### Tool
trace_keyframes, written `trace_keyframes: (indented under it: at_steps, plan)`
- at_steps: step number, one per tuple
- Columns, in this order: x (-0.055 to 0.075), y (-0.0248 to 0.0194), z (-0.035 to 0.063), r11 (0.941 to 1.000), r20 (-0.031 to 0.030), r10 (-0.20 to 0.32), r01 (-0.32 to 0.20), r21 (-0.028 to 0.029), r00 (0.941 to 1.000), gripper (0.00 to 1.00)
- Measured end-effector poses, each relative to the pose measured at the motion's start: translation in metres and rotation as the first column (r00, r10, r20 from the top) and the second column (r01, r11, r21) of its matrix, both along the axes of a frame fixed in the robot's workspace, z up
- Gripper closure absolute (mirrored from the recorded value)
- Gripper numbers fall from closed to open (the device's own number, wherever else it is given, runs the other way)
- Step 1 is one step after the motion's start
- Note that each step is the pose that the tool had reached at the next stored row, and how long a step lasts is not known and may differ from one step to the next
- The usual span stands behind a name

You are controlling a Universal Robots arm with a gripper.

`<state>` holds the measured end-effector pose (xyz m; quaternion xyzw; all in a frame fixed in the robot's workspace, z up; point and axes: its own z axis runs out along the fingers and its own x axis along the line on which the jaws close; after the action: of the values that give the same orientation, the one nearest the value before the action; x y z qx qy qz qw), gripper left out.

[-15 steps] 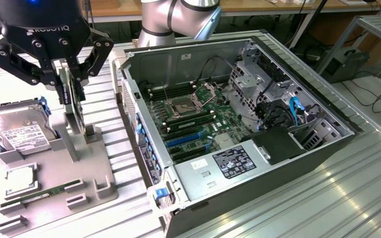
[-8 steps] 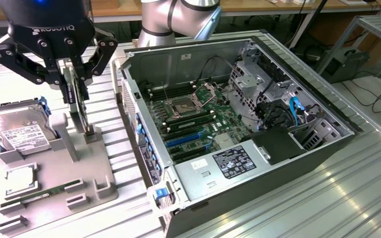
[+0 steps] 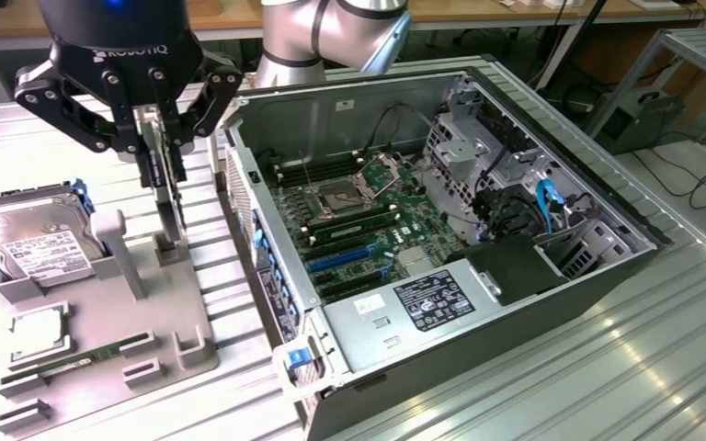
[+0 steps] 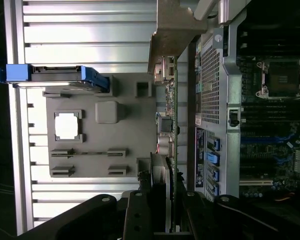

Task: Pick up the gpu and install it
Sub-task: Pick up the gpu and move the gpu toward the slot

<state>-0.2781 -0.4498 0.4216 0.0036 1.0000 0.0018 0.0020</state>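
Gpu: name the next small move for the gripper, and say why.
Probably a short, straight lift. The gripper grips the gpu upright on edge, and its lower end looks level with the holder posts on the gray tray. The open computer case stands to the exterior view's right, so clearing the posts before any sideways travel seems safest.

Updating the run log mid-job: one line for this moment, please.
jaws: shut on gpu | gpu: upright, over tray | case: open, beside tray | install: not done

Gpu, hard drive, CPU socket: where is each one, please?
gpu (image 3: 172, 216), exterior view, thin lower edge.
hard drive (image 3: 40, 250), exterior view, white label.
CPU socket (image 3: 332, 196), exterior view, metal centre.
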Motion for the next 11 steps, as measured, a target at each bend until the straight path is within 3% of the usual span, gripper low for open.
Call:
trace_keyframes:
  at_steps: [11]
  plan:
    - [0.012, 0.0000, -0.0001, 1.0000, 0.0000, 0.000, 0.000, 0.0000, 1.0000, 0.72]
